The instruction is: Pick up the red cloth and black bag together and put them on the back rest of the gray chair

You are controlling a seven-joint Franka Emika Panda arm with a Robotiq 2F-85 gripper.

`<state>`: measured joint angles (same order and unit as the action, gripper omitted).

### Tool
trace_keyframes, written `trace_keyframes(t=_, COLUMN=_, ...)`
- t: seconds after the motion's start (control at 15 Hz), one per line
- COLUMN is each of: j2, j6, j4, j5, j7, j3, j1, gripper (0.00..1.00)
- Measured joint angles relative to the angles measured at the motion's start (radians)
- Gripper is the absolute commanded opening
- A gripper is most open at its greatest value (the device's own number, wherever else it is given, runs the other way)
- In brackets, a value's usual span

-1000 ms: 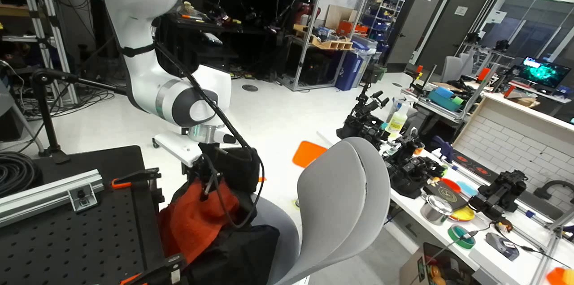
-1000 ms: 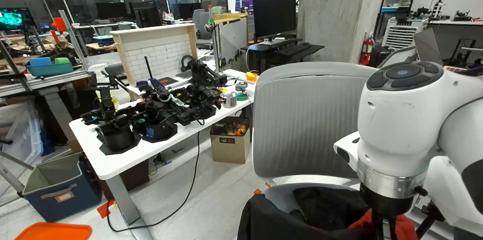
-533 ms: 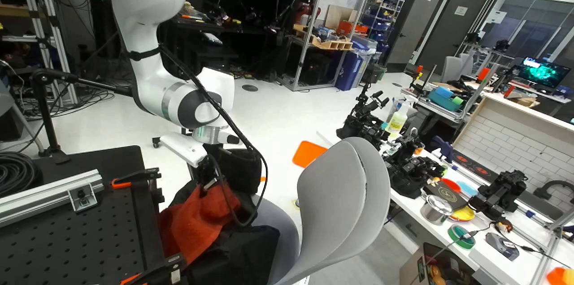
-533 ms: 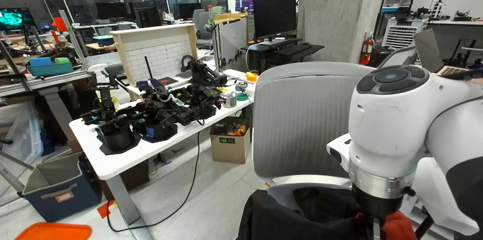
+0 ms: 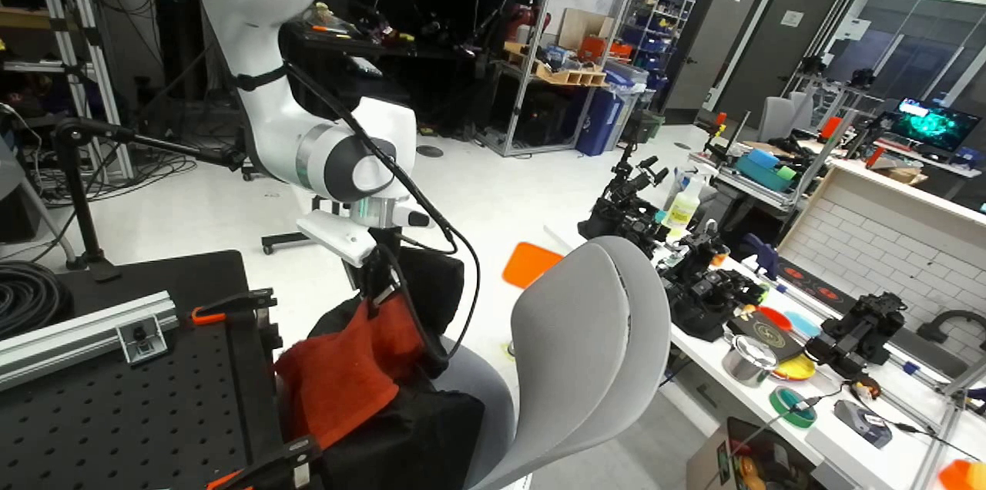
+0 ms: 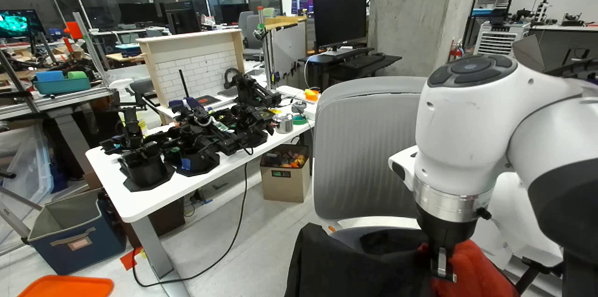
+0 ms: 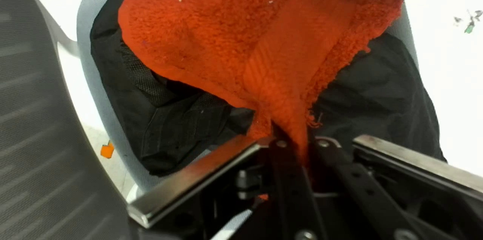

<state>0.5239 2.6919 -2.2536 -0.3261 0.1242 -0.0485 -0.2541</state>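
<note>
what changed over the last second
The gripper moved up and toward the gray chair backrest, and the red cloth and upper edge of the black bag shifted with it. It is now closed on the cloth; it took hold about half a second ago. The backrest and white table stayed put.

In an exterior view, the white robot arm point(image 6: 467, 138) hides one side of the gray mesh-backed chair point(image 6: 364, 157); over its seat, the black fabric bag point(image 6: 355, 264) and fuzzy red cloth point(image 6: 476, 269) run off the lower edge. Above the seat, the cloth hides whether the black two-fingered gripper point(image 7: 297, 137) also pinches the bag.
</note>
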Motion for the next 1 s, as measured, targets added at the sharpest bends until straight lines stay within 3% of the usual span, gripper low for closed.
trace_keyframes(t=0.4, j2=-0.112, j6=-0.095, j4=0.099, j5=0.002, j7=-0.014, j3=-0.011, j1=0.049, gripper=0.01)
trace_keyframes(t=0.73, j2=-0.225, j6=-0.198, j4=0.215, j5=0.027, j7=-0.072, j3=-0.011, j1=0.145, gripper=0.01)
trace_keyframes(t=1.0, j2=-0.278, j6=-0.28, j4=0.326, j5=0.112, j7=-0.173, j3=-0.013, j1=0.243, gripper=0.01)
